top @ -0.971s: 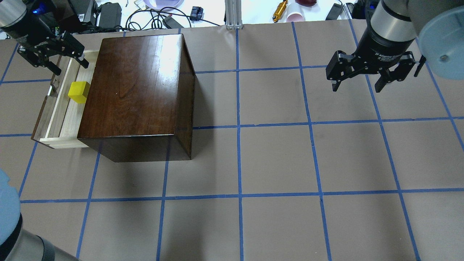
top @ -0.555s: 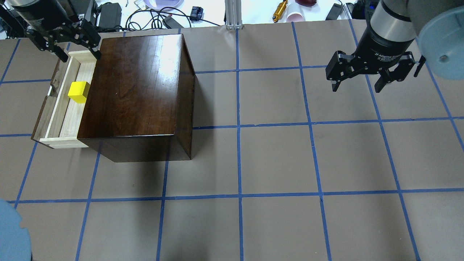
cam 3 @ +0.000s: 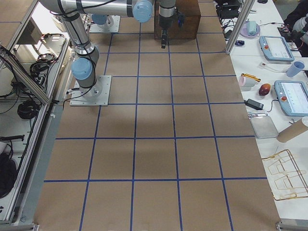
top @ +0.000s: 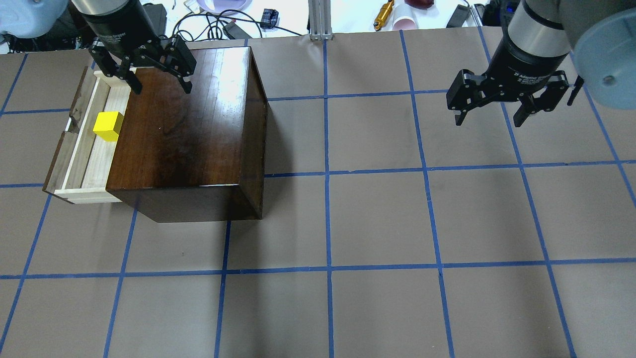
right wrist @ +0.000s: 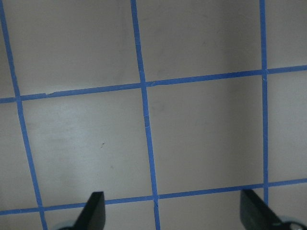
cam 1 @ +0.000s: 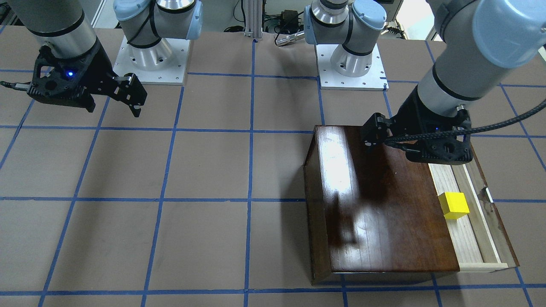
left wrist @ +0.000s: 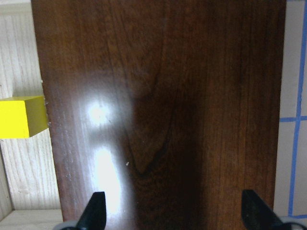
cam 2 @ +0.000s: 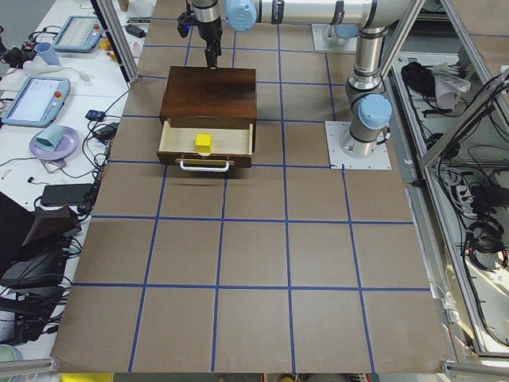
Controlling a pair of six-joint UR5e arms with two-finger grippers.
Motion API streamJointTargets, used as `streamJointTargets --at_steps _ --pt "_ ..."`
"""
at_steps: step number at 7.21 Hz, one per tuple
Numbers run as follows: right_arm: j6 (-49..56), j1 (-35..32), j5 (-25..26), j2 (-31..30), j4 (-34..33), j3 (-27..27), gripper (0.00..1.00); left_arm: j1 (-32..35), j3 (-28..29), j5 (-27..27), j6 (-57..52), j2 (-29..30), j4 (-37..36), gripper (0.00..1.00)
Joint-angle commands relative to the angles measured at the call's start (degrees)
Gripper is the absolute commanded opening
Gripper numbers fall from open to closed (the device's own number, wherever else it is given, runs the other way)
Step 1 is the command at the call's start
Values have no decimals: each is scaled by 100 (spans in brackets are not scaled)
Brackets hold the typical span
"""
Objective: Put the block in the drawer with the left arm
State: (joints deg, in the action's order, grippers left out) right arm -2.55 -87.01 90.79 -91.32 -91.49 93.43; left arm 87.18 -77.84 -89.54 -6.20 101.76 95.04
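Resting in drawer [top: 79, 149], block [top: 108, 126] is left unmoved; L gripper [top: 161, 88], spread wide & empty, is shifted from drawer end to over box [top: 189, 129]; R gripper [top: 489, 121] wide, unmoved.

Yellow block [top: 108, 126] flat inside the open pale-wood drawer [top: 92, 165]

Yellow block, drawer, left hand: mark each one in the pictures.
yellow block [top: 108, 125], overhead exterior view, on its top face.
drawer [top: 97, 164], overhead exterior view, on its bare pale wood floor.
left hand [top: 162, 90], overhead exterior view, midway between its two spread fingertips.
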Motion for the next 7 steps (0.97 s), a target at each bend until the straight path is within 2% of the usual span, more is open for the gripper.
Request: streamJointTargets --at_steps 1,7 --pt "0 9 9 0 0 9 100 115 -581 -2 67 -383 -64 100" --pt "0 0 9 0 0 0 100 124 -960 7 313 -675 -64 100"
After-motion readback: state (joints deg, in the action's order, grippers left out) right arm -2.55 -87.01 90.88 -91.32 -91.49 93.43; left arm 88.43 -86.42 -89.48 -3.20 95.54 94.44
